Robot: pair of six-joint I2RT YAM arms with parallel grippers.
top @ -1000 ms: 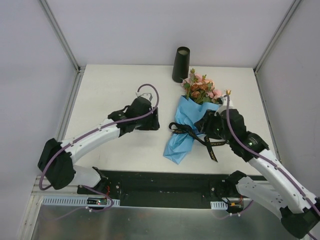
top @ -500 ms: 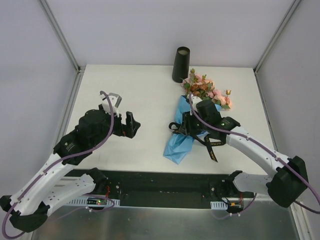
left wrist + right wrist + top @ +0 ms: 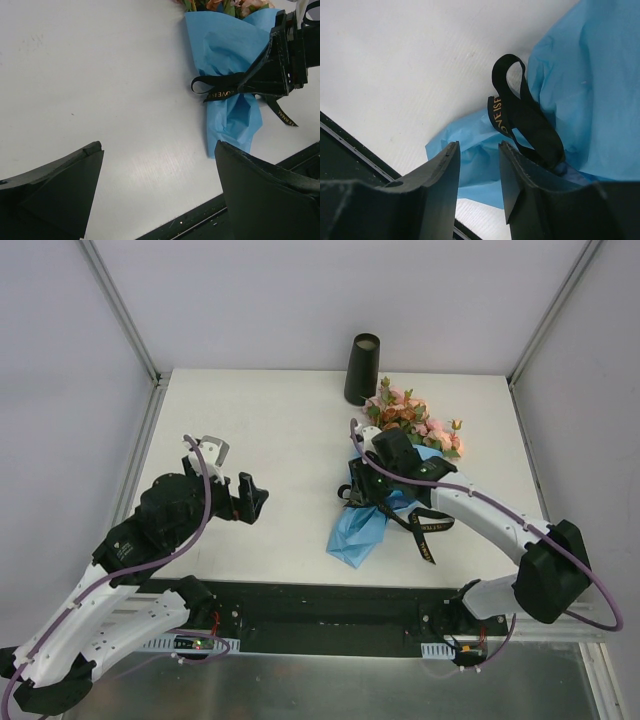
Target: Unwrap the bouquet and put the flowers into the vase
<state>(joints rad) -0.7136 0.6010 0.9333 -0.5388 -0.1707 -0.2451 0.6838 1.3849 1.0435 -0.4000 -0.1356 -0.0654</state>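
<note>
Blue-wrapped bouquet (image 3: 357, 528) lies ribbon-tied; black vase (image 3: 362, 370) upright just beyond.

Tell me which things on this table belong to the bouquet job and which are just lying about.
Job: bouquet, its blue paper, black ribbon, flowers, vase.
Not the job: white table, metal corner posts; both fixtures, not loose items.

We find bare white tabletop (image 3: 290, 430) all along the left of the blue-paper-wrapped rose bouquet (image 3: 356, 533), whereas the tall black cylinder vase (image 3: 362, 370) stands close behind it and the black right gripper (image 3: 366, 490) hangs over its ribboned middle.
</note>
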